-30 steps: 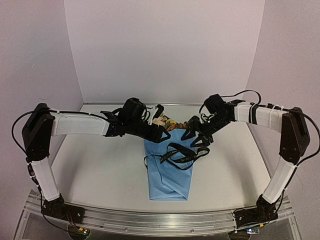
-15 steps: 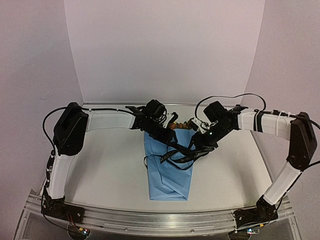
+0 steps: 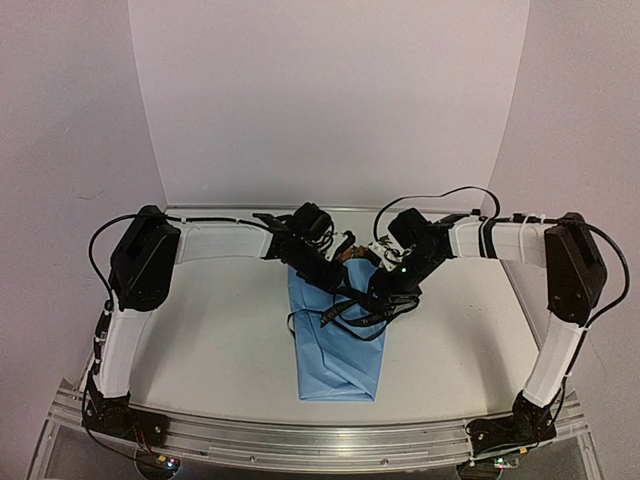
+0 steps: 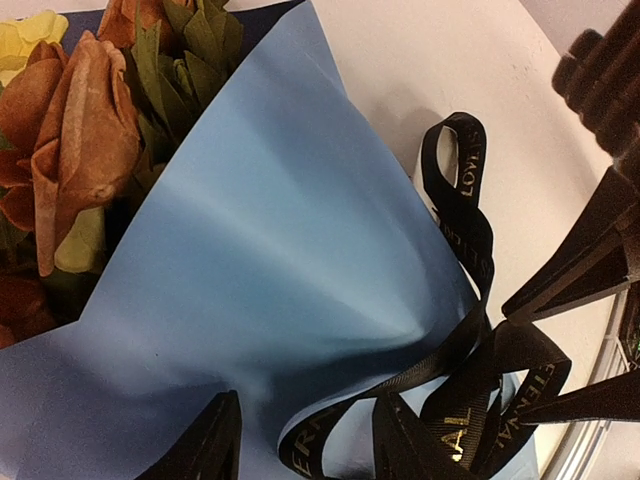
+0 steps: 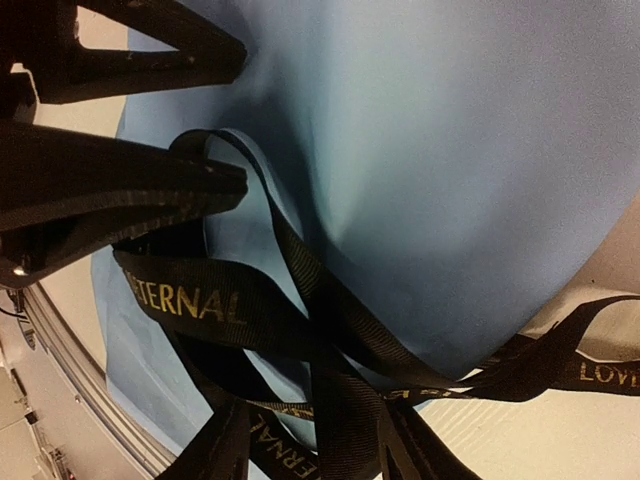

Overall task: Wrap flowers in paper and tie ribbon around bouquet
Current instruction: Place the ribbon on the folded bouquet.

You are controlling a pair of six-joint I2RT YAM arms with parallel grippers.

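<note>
**Both grippers at the ribbon on the wrapped bouquet**

The bouquet (image 3: pixel 335 360) lies on the table (image 3: pixel 210 330), its narrow end towards the arm bases and its wide rim away from them. The paper (image 4: pixel 270 250) is folded around the flowers, light blue outside and darker blue inside at the rim. The ribbon (image 3: pixel 352 312) lies in loose loops across the far half of the paper. One loop reaches past the paper's right edge onto the table.

The left gripper (image 4: pixel 305 445) sits low over the paper from the left. Its fingers (image 4: pixel 212 445) are partway apart with a ribbon strand in the gap. The right gripper (image 5: pixel 310 450) faces it from the right, fingers likewise parted, with tangled strands between them. The two sets of tips are close together.

Beyond them the flowers (image 4: pixel 70 120), rust-orange and yellow with green leaves, show above the rim.
</note>
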